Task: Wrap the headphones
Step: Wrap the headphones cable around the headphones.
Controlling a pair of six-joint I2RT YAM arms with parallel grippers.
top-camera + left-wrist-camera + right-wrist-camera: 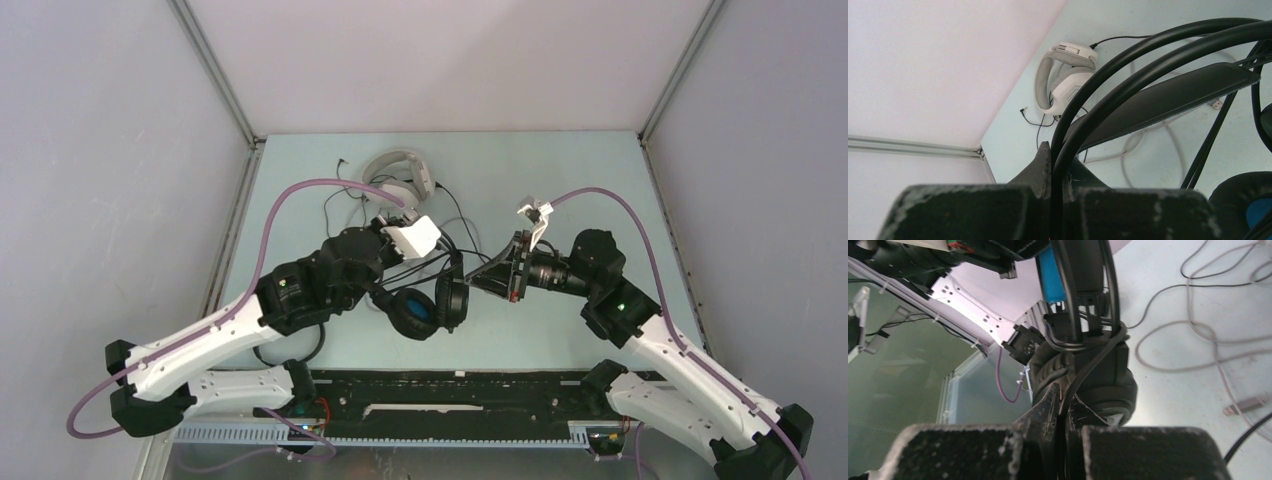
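Note:
The bulky black headphones (pixel 418 310) with blue inside the ear cups hang between my two grippers over the middle of the table. My left gripper (pixel 1058 156) is shut on the two thin black bows of their headband (pixel 1148 60); from above, the left gripper (pixel 448 258) sits just over the cups. My right gripper (pixel 1063 396) is shut on the black cable (pixel 1093 357), which loops round the yoke above one black ear cup (pixel 1108 380). From above, the right gripper (pixel 478 280) is right beside the cups. The white-grey headphones (pixel 396 172) lie at the back.
The white-grey headphones (pixel 1063 82) lie near the left rear corner with their grey cable (pixel 1175 145) in loose loops on the table. A thin black cable (pixel 330 212) with a jack plug trails beside them. A grey cable plug (pixel 1245 405) lies on the table by the right gripper.

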